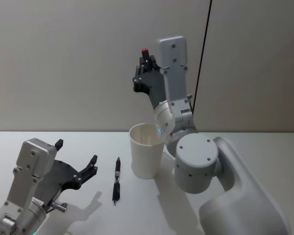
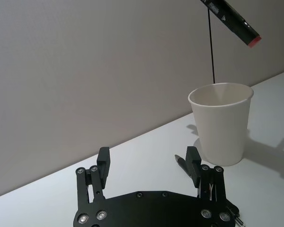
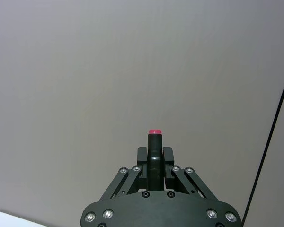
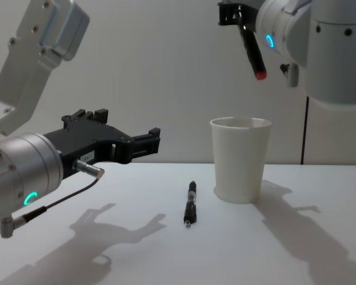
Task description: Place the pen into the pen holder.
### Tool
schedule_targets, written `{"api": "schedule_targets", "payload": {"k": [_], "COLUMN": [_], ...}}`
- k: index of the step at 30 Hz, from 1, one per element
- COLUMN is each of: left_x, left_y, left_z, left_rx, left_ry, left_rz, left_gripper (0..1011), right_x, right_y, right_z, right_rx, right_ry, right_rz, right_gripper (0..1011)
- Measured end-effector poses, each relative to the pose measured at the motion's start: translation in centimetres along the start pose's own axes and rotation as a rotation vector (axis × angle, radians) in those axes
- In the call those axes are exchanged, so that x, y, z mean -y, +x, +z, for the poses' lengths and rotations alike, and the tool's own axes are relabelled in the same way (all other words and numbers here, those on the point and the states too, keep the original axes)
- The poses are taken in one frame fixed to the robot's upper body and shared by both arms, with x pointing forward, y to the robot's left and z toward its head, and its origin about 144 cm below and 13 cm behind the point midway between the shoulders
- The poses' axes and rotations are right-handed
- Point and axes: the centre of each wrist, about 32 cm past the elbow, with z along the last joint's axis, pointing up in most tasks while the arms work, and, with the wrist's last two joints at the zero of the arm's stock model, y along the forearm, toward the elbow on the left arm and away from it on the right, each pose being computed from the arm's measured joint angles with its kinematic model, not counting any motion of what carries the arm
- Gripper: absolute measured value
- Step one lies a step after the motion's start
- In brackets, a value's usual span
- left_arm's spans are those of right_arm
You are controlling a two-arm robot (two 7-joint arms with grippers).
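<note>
Left pincer [image 1: 76, 152] spread, right pincer [image 3: 155, 156] gripping red-tipped black pen [image 4: 252, 53]

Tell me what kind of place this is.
Probably a robotics lab bench: white table, plain wall, a paper cup and loose pen, the left gripper low, the right gripper raised holding a red-tipped pen.

At the top of the frame the right hand [image 4: 242, 14] clamps a black, red-tipped pen [image 4: 253, 54], slanting down above the white pen holder [image 4: 240, 160] at centre right. A second pen [image 4: 191, 205] lies on the counter [image 4: 296, 249] just left of the holder. The left hand [image 4: 123, 129] hovers at mid-left, fingers spread.
</note>
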Motion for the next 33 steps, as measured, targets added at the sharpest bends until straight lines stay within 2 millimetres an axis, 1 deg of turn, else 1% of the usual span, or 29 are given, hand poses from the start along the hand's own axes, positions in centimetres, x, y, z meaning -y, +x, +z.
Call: {"api": "schedule_targets", "payload": {"k": [6, 18, 33], "left_x": [0.0, 0.0, 0.0], "left_y": [0.0, 0.0, 0.0], "left_z": [0.0, 0.0, 0.0], "left_rx": [0.0, 0.0, 0.0], "left_ry": [0.0, 0.0, 0.0], "left_rz": [0.0, 0.0, 0.0], "left_gripper": [1003, 1003, 1003], "right_x": [-0.6, -1.6, -1.8], "right_y": [-0.5, -1.5, -2.0], "right_z": [-0.6, -2.4, -4.5], "right_rx": [0.025, 0.054, 0.067], "right_ry": [-0.027, -0.089, -0.129], "right_rz": [-0.008, -0.009, -0.006], "right_gripper": [193, 193, 193]}}
